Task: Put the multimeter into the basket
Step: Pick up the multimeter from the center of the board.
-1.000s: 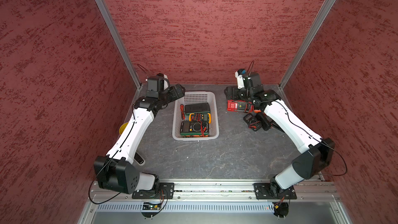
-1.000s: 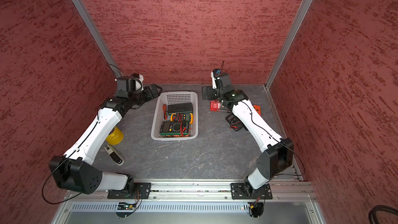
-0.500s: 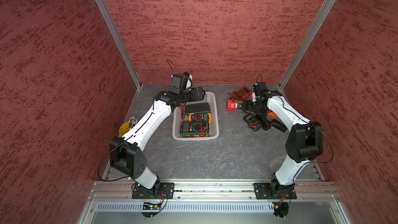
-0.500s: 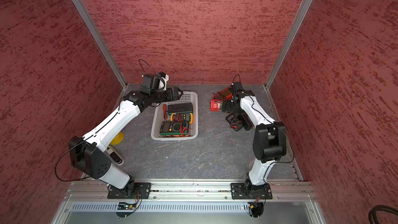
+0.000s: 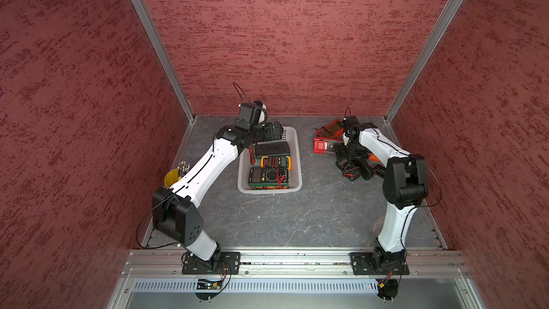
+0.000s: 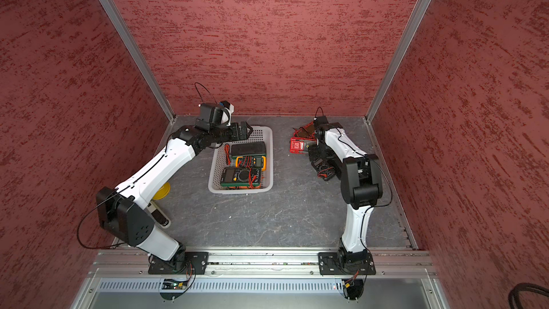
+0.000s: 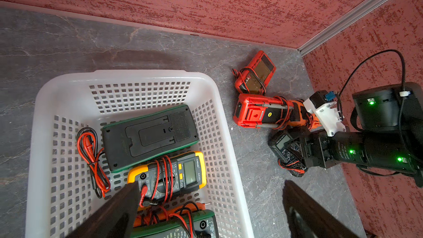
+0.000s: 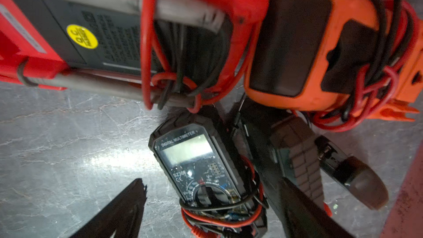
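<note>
The white basket stands mid-table and holds three multimeters. Right of it lies a pile of others. My right gripper is low over that pile, open, its fingers straddling a small black multimeter wrapped in red and black leads. One finger stands clear of it; the other is close beside it. My left gripper hovers open and empty over the basket's far end.
Close to the black multimeter lie a red one, an orange one and another red one near the back wall. A dark clamp meter lies alongside. A yellow cup sits by the left wall.
My left arm has swung from left of the basket to above its far end. My right arm has folded in and come down from the red multimeter onto the black one.
</note>
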{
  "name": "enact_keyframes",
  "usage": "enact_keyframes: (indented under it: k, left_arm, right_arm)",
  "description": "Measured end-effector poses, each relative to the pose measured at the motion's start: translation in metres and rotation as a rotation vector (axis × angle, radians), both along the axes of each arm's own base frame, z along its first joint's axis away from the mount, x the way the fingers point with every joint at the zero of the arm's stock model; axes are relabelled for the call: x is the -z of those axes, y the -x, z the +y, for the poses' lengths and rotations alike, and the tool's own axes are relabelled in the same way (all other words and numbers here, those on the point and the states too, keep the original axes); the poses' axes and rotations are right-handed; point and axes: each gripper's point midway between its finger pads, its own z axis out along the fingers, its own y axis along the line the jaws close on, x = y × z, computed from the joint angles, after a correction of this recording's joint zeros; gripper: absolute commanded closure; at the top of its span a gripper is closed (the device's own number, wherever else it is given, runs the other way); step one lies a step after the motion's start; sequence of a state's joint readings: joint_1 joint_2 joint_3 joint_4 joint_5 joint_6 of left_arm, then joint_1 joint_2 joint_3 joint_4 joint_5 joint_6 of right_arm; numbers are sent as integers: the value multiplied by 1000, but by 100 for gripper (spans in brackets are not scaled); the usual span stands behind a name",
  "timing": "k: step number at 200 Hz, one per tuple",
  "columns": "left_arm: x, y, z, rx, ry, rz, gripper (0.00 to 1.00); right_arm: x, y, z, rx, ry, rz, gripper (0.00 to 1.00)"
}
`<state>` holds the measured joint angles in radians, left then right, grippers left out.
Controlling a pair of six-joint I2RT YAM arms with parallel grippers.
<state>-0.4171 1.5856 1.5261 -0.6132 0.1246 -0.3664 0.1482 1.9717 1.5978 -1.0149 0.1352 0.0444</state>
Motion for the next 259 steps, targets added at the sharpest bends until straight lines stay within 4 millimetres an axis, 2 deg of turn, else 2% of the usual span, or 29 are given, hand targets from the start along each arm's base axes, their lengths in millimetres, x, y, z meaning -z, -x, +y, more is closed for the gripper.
enact_keyframes:
  k: [50,92,124,165,208,234,259]
  left_arm:
    - [1,-5,11,-25,5,4,0]
    - [11,-7,24,-57,8,33,0]
    - [18,-7,33,-78,19,56,0]
    - [14,-6,44,-104,36,52,0]
    - [11,-7,48,-112,56,51,0]
    - [15,-6,52,-126,65,61,0]
    - [27,-4,66,-164,87,95,0]
  right_arm:
    - [14,3,5,-69,20,46,12]
    - [27,7,15,-125,32,83,17]
    - [41,10,13,-146,74,123,17]
    - [49,15,10,-148,91,157,18]
    - [52,19,14,-155,86,170,29]
    - [52,21,18,-150,85,169,30]
    - [52,27,29,-151,70,170,26]
